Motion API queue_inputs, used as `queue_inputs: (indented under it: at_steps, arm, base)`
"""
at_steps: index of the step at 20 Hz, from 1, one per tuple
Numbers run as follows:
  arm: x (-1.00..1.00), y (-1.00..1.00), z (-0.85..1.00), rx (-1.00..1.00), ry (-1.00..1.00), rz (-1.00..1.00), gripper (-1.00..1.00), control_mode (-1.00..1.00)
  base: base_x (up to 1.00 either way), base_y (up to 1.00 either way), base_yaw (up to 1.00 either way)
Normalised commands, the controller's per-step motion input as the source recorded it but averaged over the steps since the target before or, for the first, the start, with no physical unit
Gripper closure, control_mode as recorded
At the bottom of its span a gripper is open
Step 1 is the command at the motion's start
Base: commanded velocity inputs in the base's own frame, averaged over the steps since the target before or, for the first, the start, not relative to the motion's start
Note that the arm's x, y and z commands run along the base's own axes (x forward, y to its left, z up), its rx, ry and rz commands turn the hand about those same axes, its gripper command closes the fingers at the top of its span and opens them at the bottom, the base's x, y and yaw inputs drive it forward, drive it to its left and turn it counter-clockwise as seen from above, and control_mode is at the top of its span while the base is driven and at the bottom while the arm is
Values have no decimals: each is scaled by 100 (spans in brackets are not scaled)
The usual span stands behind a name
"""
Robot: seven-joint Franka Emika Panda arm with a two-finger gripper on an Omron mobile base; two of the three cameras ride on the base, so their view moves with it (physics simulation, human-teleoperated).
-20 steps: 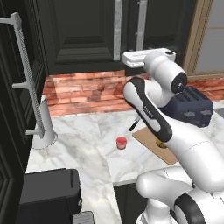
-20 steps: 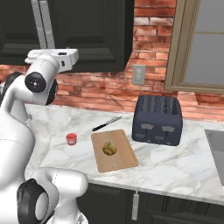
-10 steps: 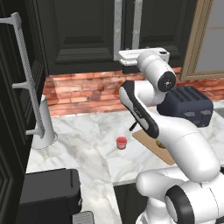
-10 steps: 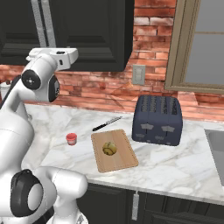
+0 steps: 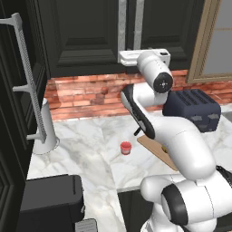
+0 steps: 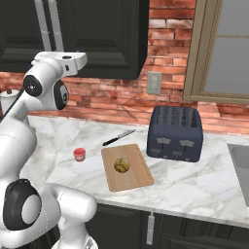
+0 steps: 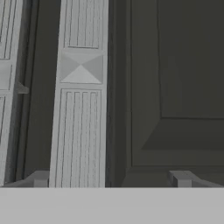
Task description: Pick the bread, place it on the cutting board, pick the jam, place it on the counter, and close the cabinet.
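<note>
— What changed since a second ago?
— Slightly up and to the left went the hand, still at the black cabinet doors, close before the silver handle. The gripper has its fingers spread wide, holding nothing.
— And left to right on the marble?
— The jam stands on bare counter, then the cutting board with the bread on it, then the dark toaster.
</note>
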Motion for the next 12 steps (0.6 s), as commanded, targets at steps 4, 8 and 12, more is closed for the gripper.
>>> queue_inputs:
  at_steps: [4,8,12]
  arm:
    - [23,0,0,0,0,-3,-100,-100]
    - [23,0,0,0,0,-2,-100,-100]
    - [28,0,0,0,0,-2,-100,-100]
  base:
    - [0,0,0]
    - [0,0,0]
    - [0,0,0]
